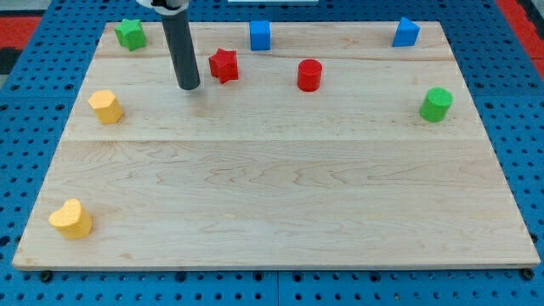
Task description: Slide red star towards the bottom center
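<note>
The red star (223, 65) lies on the wooden board (280, 195) near the view's top, left of centre. My tip (189, 86) rests on the board just left of the star and slightly below it, with a small gap between them. The dark rod rises from the tip to the view's top edge.
A red cylinder (309, 75) sits right of the star. A blue cube (260, 35) and a blue block (405, 32) lie along the top. A green star (130, 33) is at top left, a green cylinder (436, 104) at right. A yellow block (106, 106) and a yellow heart (71, 218) lie at left.
</note>
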